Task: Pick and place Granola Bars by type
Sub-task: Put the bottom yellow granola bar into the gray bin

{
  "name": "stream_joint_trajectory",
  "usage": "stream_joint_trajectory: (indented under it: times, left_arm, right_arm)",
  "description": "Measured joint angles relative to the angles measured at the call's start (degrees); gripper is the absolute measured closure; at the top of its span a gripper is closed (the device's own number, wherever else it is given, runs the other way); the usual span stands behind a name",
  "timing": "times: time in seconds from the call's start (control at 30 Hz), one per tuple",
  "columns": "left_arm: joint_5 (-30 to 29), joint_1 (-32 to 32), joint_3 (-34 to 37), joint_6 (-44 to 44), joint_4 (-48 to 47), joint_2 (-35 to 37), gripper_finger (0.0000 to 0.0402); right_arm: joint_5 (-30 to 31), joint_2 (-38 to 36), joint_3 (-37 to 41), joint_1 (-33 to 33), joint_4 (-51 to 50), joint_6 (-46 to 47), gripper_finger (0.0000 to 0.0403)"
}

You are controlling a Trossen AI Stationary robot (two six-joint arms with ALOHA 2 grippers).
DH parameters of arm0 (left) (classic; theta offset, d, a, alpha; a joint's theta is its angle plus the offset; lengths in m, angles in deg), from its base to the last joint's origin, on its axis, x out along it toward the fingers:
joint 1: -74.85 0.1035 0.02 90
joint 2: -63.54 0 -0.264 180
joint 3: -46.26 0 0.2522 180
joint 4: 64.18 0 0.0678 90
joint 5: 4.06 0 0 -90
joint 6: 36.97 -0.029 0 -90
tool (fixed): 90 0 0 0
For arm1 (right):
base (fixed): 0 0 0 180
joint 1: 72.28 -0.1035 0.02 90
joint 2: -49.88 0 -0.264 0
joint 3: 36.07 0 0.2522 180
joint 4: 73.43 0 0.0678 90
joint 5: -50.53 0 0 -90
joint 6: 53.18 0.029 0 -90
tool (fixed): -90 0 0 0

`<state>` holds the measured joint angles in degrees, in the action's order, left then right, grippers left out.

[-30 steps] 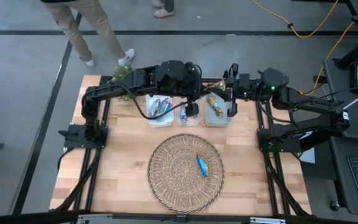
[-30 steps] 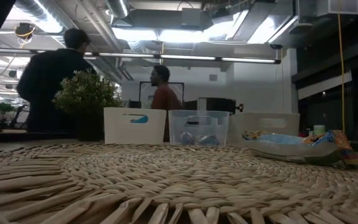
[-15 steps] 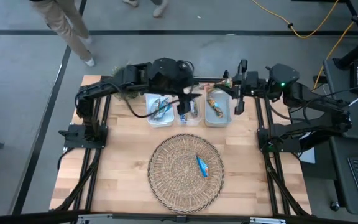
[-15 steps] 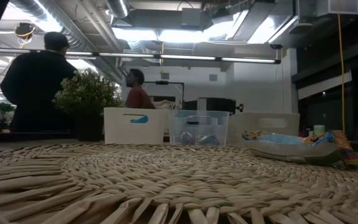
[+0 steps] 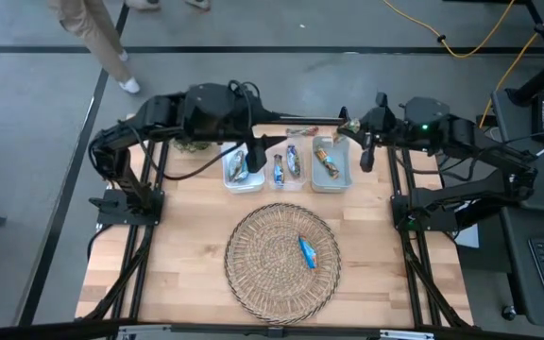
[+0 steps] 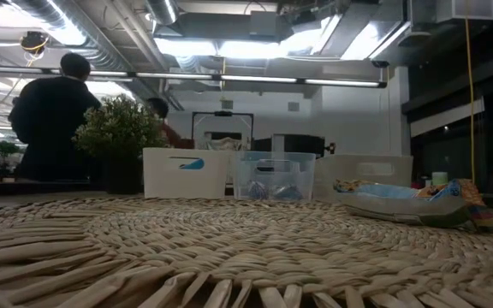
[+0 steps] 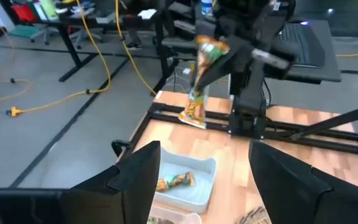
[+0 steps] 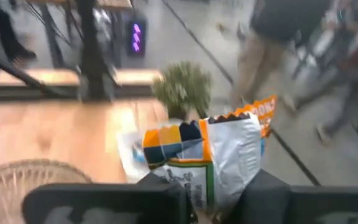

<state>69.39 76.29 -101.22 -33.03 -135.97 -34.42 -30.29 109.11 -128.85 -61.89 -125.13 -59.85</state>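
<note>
Three bins stand in a row at the far edge. The left bin holds bars, the middle bin holds two blue bars, and the right bin holds an orange-brown bar. One blue bar lies flat on the round wicker tray. My left gripper hangs open and empty over the left bin. My right gripper is above the right bin's far right corner, shut on an orange, green and white bar. My right gripper pinches one end of the orange, green and white bar between its two fingers. The rest of the wrapper sticks out past the fingertips, slanting, lifted clear of bin and table.
A small potted plant stands at the far left corner behind the bins. Bare wood lies left and right of the wicker tray. People walk on the floor beyond the table's far edge.
My left gripper has drawn back from over the middle bin toward the table's left, to above the left bin. A second blue bar has come into view in the middle bin where it stood. My right gripper has shifted a little toward the table's right edge with its bar.
</note>
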Motion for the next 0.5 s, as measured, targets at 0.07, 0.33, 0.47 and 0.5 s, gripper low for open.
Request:
stream_joint_trajectory:
  times: [0.07,0.33,0.47,0.5]
  left_arm:
    - [-0.21,-0.56,0.49,1.15,-0.01,-0.29,0.0166]
    - [-2.02,-2.28,4.22,4.36,-0.1,-0.57,0.0166]
    - [-3.07,-2.92,4.25,4.52,0.03,-0.53,0.0166]
    - [-3.29,-2.97,4.25,4.52,0.03,-0.51,0.0166]
  right_arm:
    - [1.5,0.72,0.26,1.1,-3.48,0.62,0.0373]
    - [1.24,4.64,7.94,9.86,-4.37,-4.47,0.0372]
    - [-2.37,6.87,9.1,13.0,-3.11,-4.09,0.0358]
    - [-2.63,7.53,9.09,13.53,-2.86,-4.08,0.036]
